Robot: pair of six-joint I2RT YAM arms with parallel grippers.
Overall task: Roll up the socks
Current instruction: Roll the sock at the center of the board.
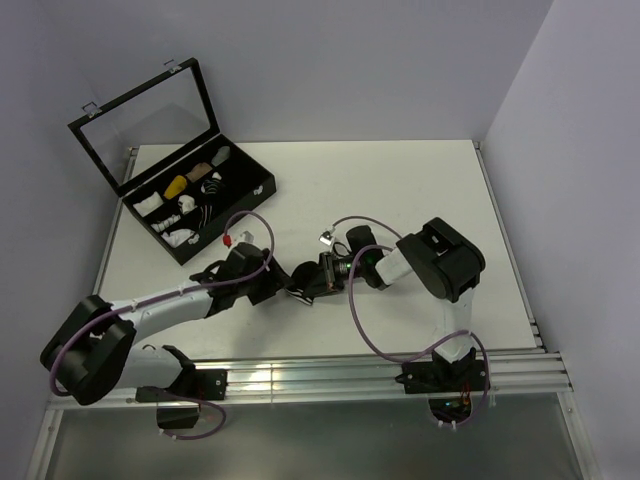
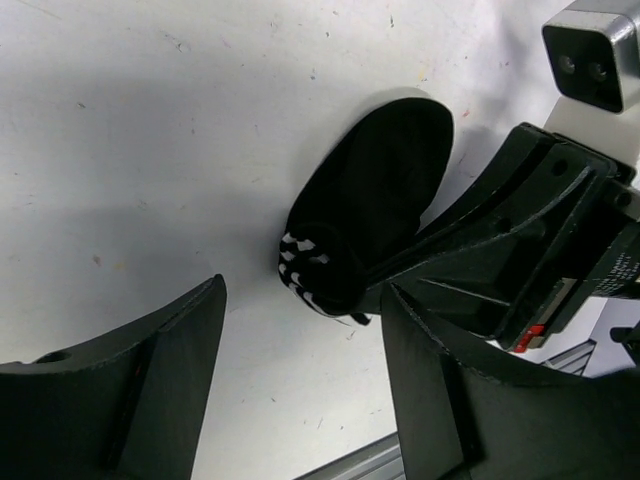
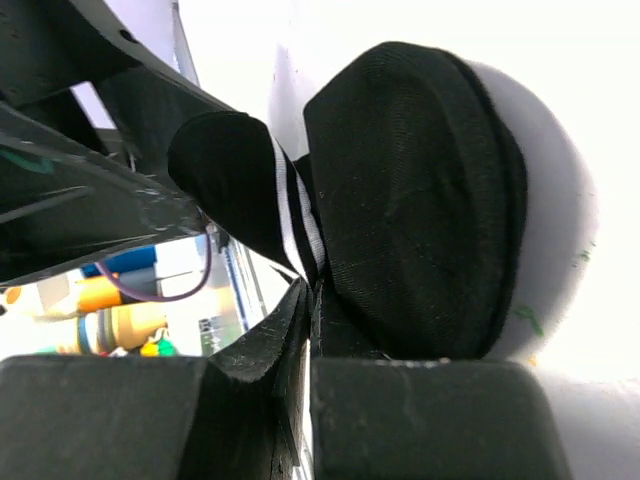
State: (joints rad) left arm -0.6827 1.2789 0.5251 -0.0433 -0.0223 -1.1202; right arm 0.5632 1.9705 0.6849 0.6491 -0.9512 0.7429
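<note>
The black socks (image 1: 300, 284) lie as one bundle on the white table (image 1: 400, 180) between the two arms. In the left wrist view the socks (image 2: 368, 200) show a rounded toe end and a white-striped cuff. My left gripper (image 2: 303, 300) is open, its fingers apart on either side of the striped cuff and not touching it. My right gripper (image 3: 312, 300) is shut on the socks (image 3: 420, 200) at the striped cuff edge. From above, the left gripper (image 1: 272, 284) and right gripper (image 1: 318, 280) face each other across the bundle.
An open black case (image 1: 240, 205) with a raised clear lid stands at the back left, holding several small rolled bundles in white, yellow and tan. An aluminium rail (image 1: 330, 375) runs along the table's near edge. Purple cables loop beside both arms.
</note>
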